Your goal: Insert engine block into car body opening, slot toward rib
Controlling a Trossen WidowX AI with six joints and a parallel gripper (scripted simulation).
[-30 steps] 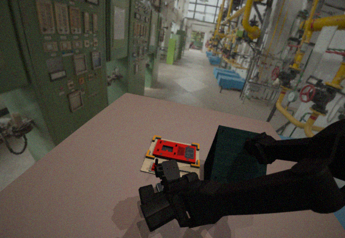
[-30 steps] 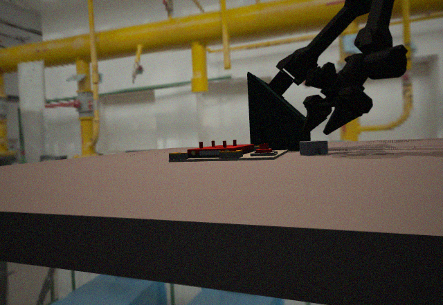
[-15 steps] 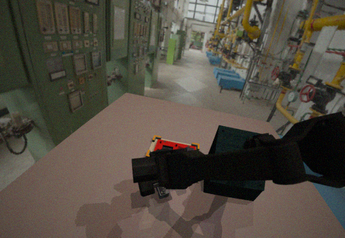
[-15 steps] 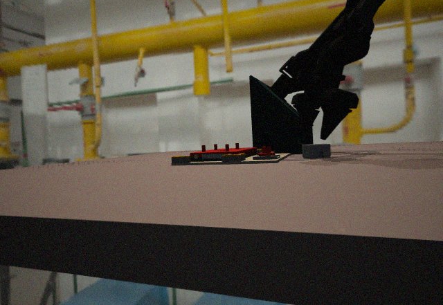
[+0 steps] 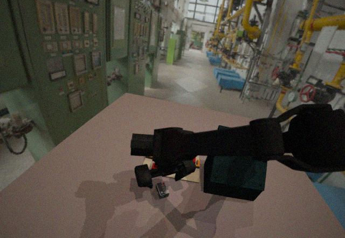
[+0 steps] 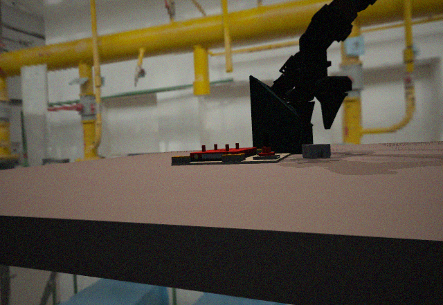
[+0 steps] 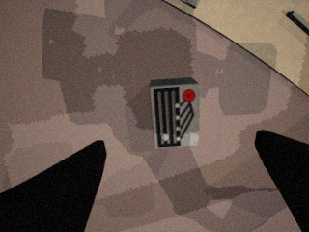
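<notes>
The grey engine block point(image 5: 161, 190) point(image 6: 315, 151) point(image 7: 169, 116) lies on the table beside the board. In the wrist view its dark slots are on the left and a red round cap is at the upper right. My gripper point(image 5: 164, 182) point(image 6: 318, 124) point(image 7: 181, 142) is wide open and empty above the block, its fingers pointing down, one to each side. The red car body point(image 6: 223, 152) lies on the board with several short pegs standing up. In the top view the arm hides nearly all of it, and its opening and rib cannot be seen.
The pale board point(image 5: 189, 176) point(image 6: 283, 156) point(image 7: 246, 31) carries orange-topped corner pieces and a small red part point(image 5: 153, 165) point(image 6: 266, 151) near its edge. A tall dark green wedge-shaped box point(image 5: 236, 174) point(image 6: 270, 123) stands beside the board, close to the arm.
</notes>
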